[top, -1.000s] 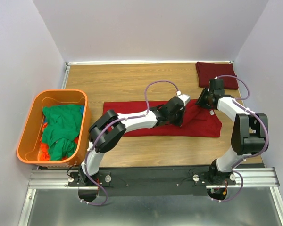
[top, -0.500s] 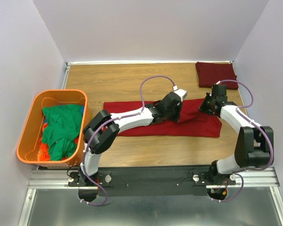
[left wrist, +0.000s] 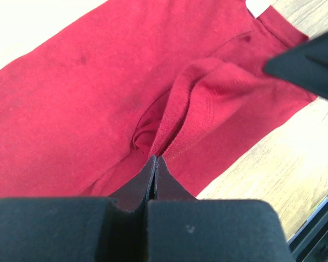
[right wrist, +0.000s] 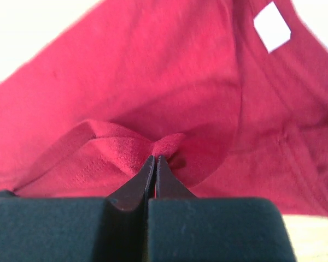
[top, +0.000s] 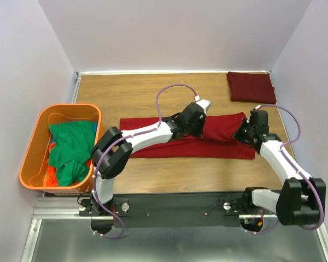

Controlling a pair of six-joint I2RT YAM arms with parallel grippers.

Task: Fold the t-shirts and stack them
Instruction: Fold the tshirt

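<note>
top external view, frame centre: bright red cloth t-shirt (top: 169, 148) lies along the wooden bench (top: 142, 93); left hand (left wrist: 156, 159) pinches its middle fold, right hand (right wrist: 154, 158) its right-end fold.

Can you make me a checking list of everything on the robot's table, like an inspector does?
Surface: wooden table, no spills seen.
Job's things: red t-shirt spread mid-table; maroon t-shirt folded at the far right corner; green t-shirts heaped in the orange tub, left.
Clutter: nothing seen.
Grippers: left gripper and right gripper shut, each pinching the red t-shirt.
Cables: purple cables loop over both arms.
Surroundings: lilac walls; metal rail at near edge.
</note>
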